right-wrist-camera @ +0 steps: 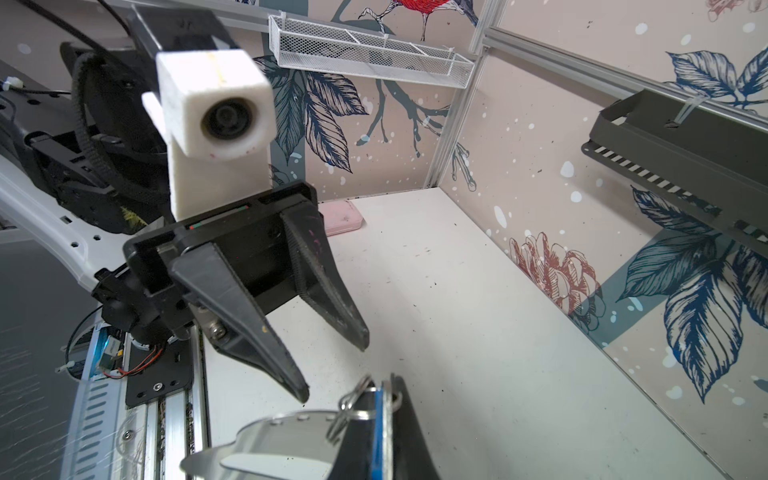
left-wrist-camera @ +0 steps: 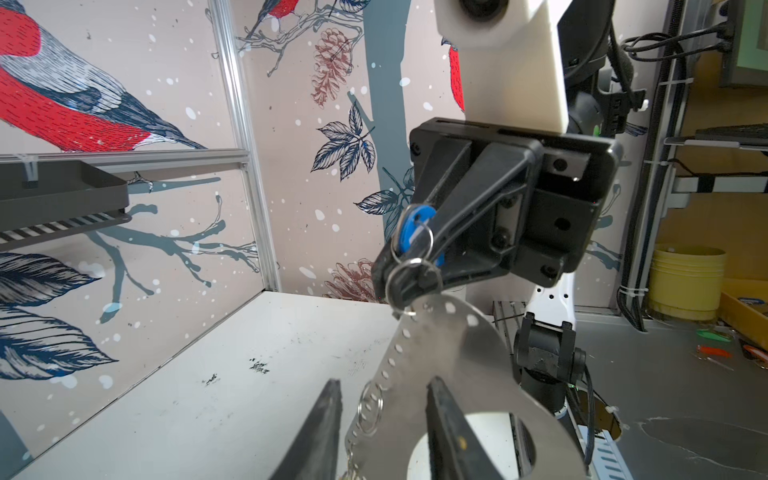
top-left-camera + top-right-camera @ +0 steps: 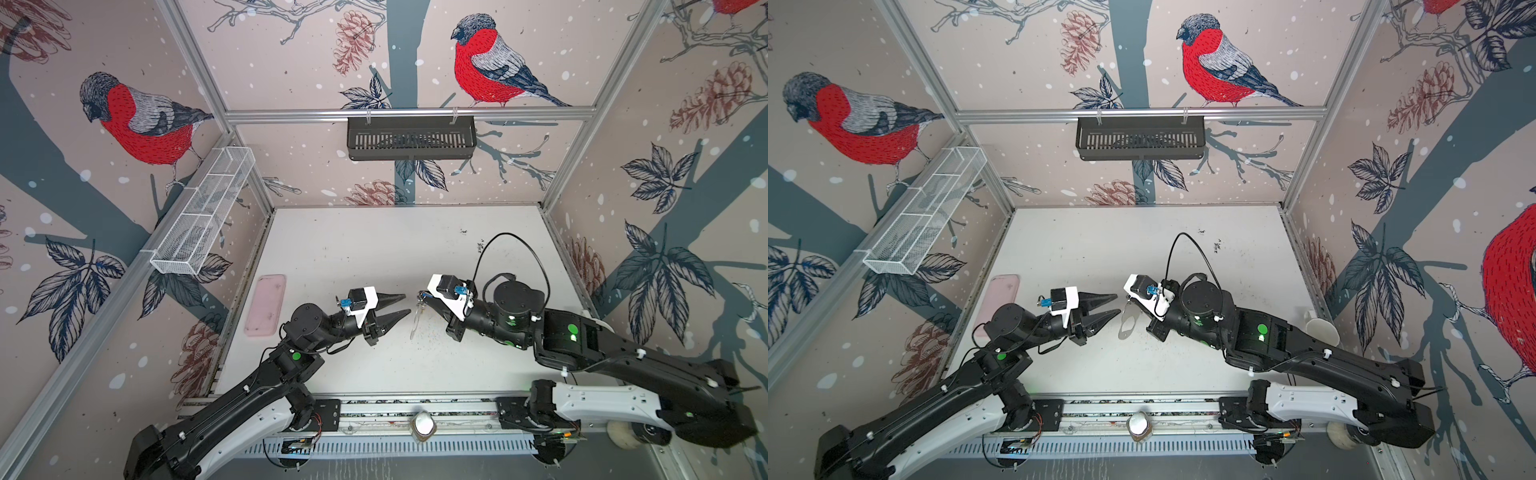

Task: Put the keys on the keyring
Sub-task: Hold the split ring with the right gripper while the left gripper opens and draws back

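- Left tool [image 3: 407, 304] spread, its tips just beside the keyring [image 2: 457, 345]; touching or not, I cannot tell
- Keyring hangs above the bench [image 3: 374, 249], at 3 o'clock from the left tool in both top views
- Right tool [image 2: 386, 282] pressed together on the blue-tagged key [image 2: 411, 232], at the keyring's 12 o'clock; small rings join key and plate
- Pink tray [image 3: 266, 305] lies on the bench at 9 o'clock from the left tool

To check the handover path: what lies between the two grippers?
The keyring hangs there, from the blue-tagged key in the right gripper, close before the open left gripper; the left wrist view shows it best.
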`<action>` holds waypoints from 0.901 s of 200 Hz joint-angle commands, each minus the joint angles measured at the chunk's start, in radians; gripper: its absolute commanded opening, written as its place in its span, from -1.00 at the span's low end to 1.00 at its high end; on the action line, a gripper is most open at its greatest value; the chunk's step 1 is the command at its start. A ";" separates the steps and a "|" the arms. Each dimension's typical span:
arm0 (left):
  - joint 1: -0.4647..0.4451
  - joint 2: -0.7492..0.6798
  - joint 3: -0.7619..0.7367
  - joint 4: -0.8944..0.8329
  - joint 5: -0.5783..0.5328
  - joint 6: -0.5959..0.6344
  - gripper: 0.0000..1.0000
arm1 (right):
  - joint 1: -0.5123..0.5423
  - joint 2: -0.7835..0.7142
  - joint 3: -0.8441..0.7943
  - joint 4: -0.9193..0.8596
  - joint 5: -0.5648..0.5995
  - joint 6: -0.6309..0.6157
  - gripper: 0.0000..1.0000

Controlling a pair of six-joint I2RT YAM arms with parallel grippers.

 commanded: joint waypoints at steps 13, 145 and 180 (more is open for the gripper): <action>0.000 -0.018 -0.025 0.000 -0.080 -0.001 -0.23 | 0.004 -0.009 0.023 0.073 0.063 0.003 -1.00; -0.007 -0.020 -0.106 0.071 -0.081 -0.015 -0.21 | 0.004 0.036 0.076 0.145 0.171 -0.015 -1.00; -0.010 0.016 -0.085 0.088 -0.065 0.003 -0.22 | 0.004 0.049 0.082 0.148 0.169 -0.015 -1.00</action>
